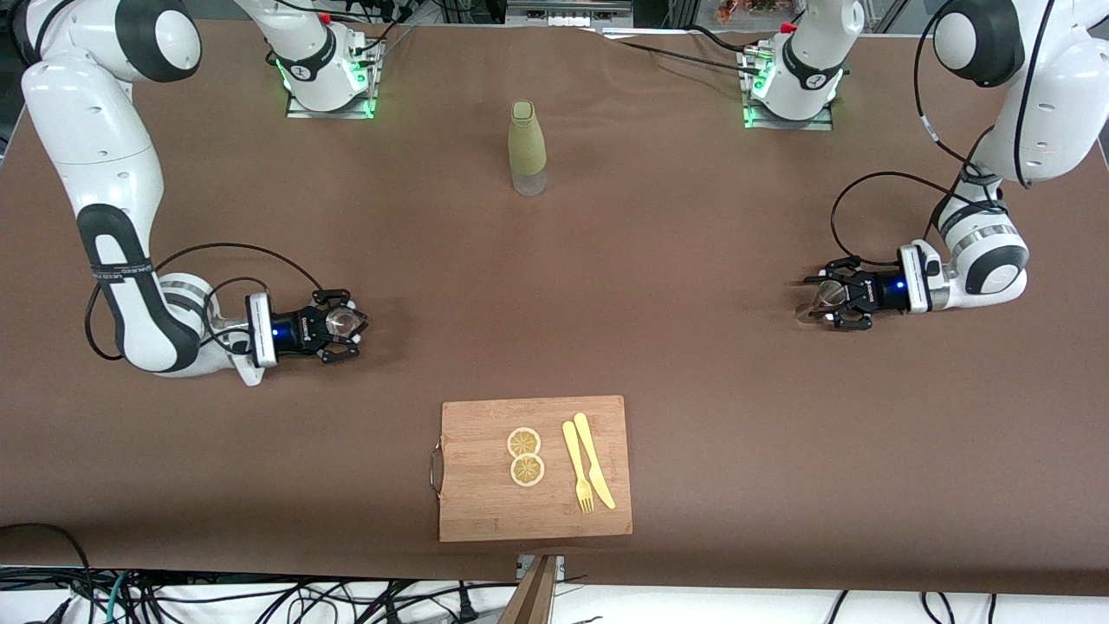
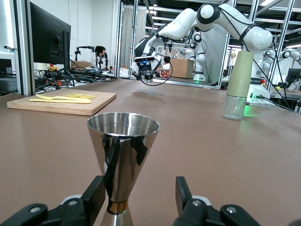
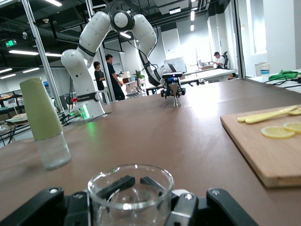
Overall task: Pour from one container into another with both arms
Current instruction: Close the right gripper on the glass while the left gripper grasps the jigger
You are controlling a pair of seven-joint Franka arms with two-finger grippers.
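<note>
The right gripper's (image 1: pixel 345 325) fingers (image 3: pixel 123 184) are clenched around a clear glass (image 3: pixel 130 194), which is held up off the desk at the right arm's end. The right arm (image 1: pixel 113 199) bends down from its base at the desk's edge farthest from the front camera.

The left gripper's (image 1: pixel 833 295) fingers (image 2: pixel 94 197) stand on either side of a steel jigger (image 2: pixel 122 155); one touches the jigger's waist, the other stands just apart from it, so the grasp is not closed. The jigger stands upright on the desk at the left arm's end. The left arm (image 1: pixel 996 173) reaches down to it.

Between the two bases stands a bottle (image 1: pixel 527 149) with a pale green sleeve, well apart from both grippers. Nearer the front camera lies a board (image 1: pixel 485 511) carrying two lemon slices (image 1: pixel 525 457), and beside them a yellow fork (image 1: pixel 577 466) and knife (image 1: pixel 594 460).
</note>
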